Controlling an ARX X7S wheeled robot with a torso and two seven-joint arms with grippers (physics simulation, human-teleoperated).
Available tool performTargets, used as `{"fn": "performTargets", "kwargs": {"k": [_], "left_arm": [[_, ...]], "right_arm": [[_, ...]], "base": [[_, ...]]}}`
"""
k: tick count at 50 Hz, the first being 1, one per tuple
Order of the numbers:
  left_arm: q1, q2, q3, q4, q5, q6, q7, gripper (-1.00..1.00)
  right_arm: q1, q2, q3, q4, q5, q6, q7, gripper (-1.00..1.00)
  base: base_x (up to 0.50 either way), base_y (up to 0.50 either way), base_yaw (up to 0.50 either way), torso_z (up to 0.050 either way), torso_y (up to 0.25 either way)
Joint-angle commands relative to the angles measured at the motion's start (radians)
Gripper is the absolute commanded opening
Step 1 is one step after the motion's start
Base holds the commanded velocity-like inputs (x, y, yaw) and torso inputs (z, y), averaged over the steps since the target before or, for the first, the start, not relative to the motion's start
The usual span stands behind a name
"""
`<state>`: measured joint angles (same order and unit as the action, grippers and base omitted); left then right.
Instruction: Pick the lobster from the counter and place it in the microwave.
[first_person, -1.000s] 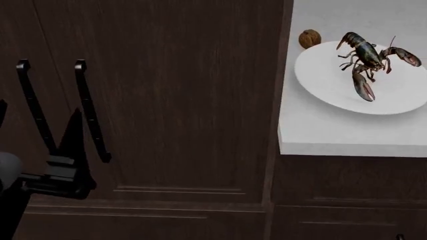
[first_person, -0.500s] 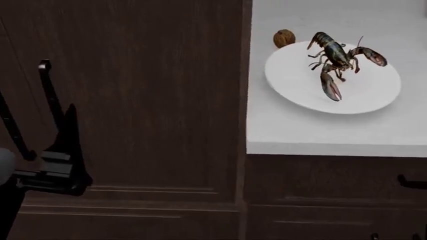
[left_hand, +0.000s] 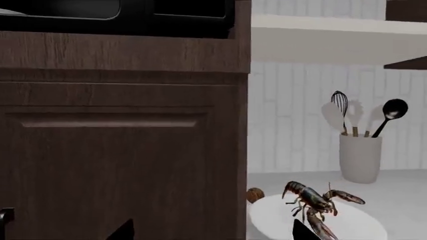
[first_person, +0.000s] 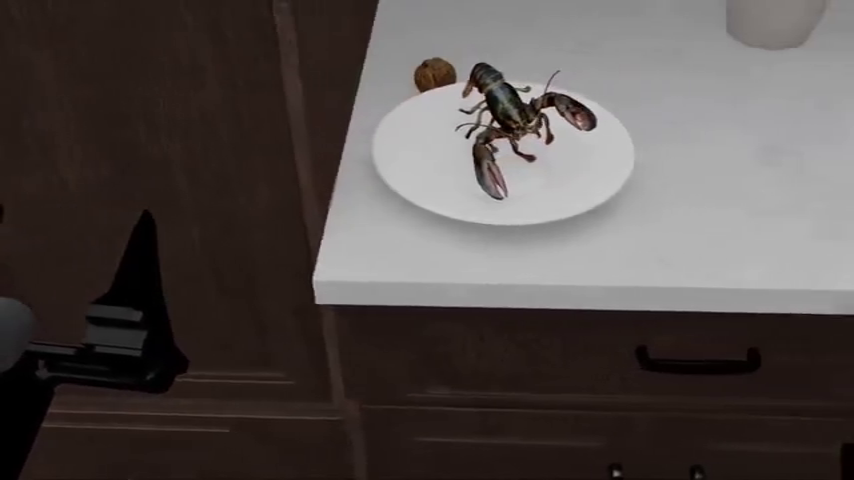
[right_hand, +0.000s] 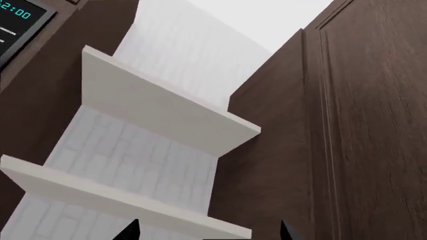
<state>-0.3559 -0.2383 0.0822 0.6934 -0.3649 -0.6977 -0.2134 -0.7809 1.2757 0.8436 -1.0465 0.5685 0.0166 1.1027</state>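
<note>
Head view: lobster (first_person: 511, 118) lies on plate (first_person: 574, 185) on counter (first_person: 747, 240), walnut (first_person: 434, 75) touching plate rim at 10 o'clock. Left gripper (first_person: 127, 300) low beside cabinet, fingers apart; right gripper fingers apart too. Risk: thin legs slip from grasp, plate slides.

— What's the counter (first_person: 747, 200) like?
— Smooth white stone, faintly marbled, matt. The plate (first_person: 587, 185) on it looks like glazed white ceramic.
— And the lobster (first_person: 505, 110)?
— Glossy dark shell, reddish claws.
— By the left gripper (first_person: 127, 300)?
— Matt black itself, against dark, grained wood cabinet (first_person: 160, 130).
</note>
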Motion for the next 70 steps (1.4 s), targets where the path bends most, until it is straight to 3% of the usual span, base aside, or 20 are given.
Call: {"fn": "performTargets", "kwargs": {"k": [1,22,34,70], "left_arm": [[-0.005,0.019,-0.034,-0.013,-0.002,-0.002,0.017,1.00],[0.009,0.009,-0.027,-0.013,-0.009,0.017,0.010,1.00],[0.005,0.008,-0.014,-0.014,-0.013,0.018,0.005,1.00],[0.017,-0.004,-0.016,-0.011,-0.040,0.034,-0.009,1.00]], "right_arm": [[-0.004,0.000,0.028,-0.001,-0.008,-0.004,-0.009,1.00],[-0.004,0.031,0.043,-0.001,0.017,0.021,-0.010,1.00],[-0.004,0.033,0.031,-0.001,0.014,0.037,0.000,1.00],[-0.004,0.058,0.038,-0.001,0.024,0.054,-0.007,1.00]], "base": [[0.00,-0.50,0.00,0.000,0.000],[0.00,-0.50,0.00,0.000,0.000],[0.02,-0.04,0.00,0.000,0.000],[0.43,-0.11,0.00,0.000,0.000]]}}
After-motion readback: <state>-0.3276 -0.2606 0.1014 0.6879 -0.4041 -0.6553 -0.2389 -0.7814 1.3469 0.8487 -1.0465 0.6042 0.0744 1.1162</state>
